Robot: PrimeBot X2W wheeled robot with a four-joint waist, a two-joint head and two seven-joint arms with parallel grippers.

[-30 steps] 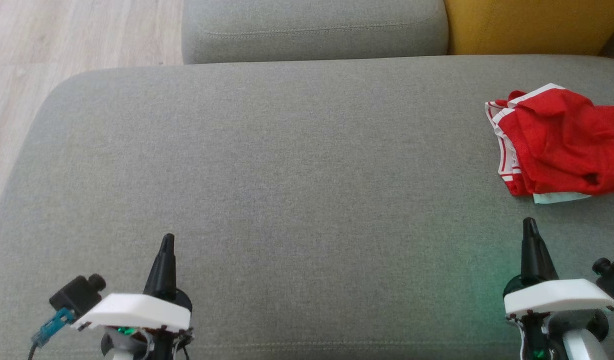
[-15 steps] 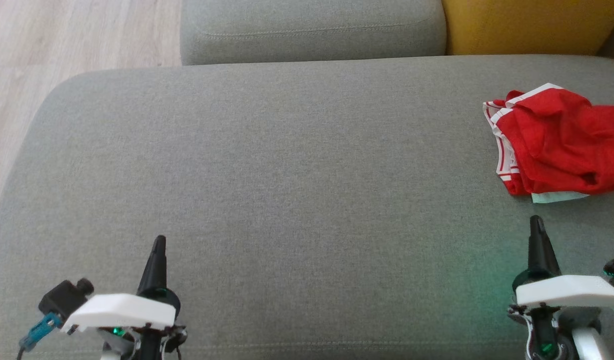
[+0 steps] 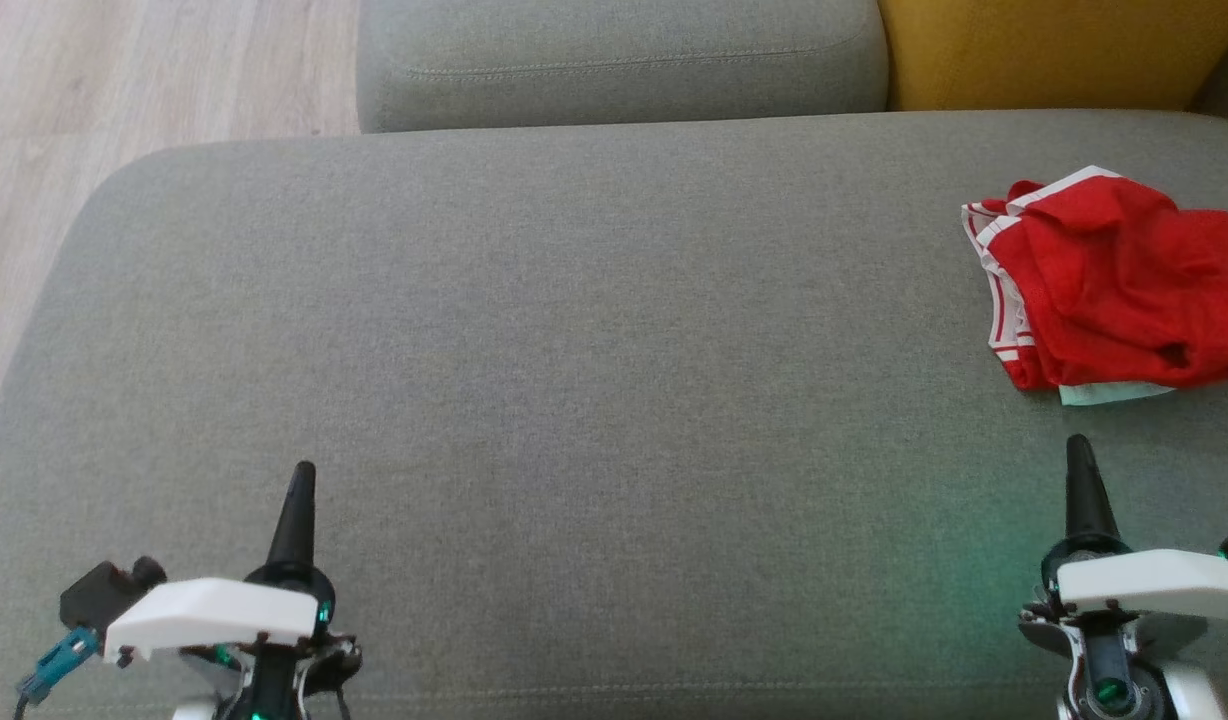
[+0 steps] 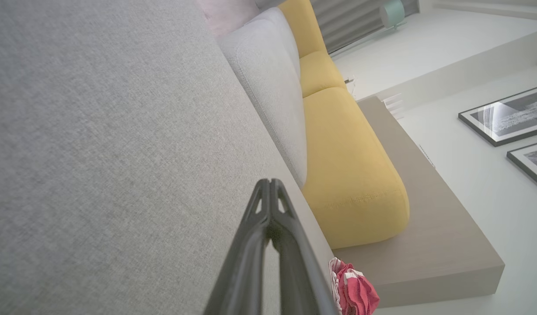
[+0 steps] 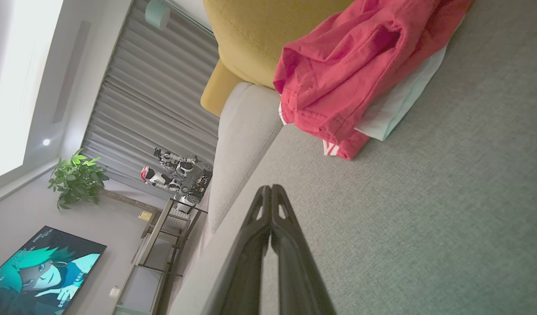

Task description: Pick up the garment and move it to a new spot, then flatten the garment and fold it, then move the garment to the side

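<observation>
Ideally the right gripper (image 3: 1078, 452), fingers pressed together like the left gripper's (image 3: 302, 477), should spread before pinching the crumpled red garment (image 3: 1114, 282) near its top fold

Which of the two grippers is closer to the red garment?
The right gripper, shut, with its tips a short gap below the red garment. The left gripper, also shut, sits far across the grey seat cushion.

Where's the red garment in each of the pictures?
Head view: garment at the far right, a bit above the middle.
Left wrist view: garment at the bottom edge, right of middle.
Right wrist view: garment at the top, right of middle.
Shared landmark: yellow cushion.
</observation>
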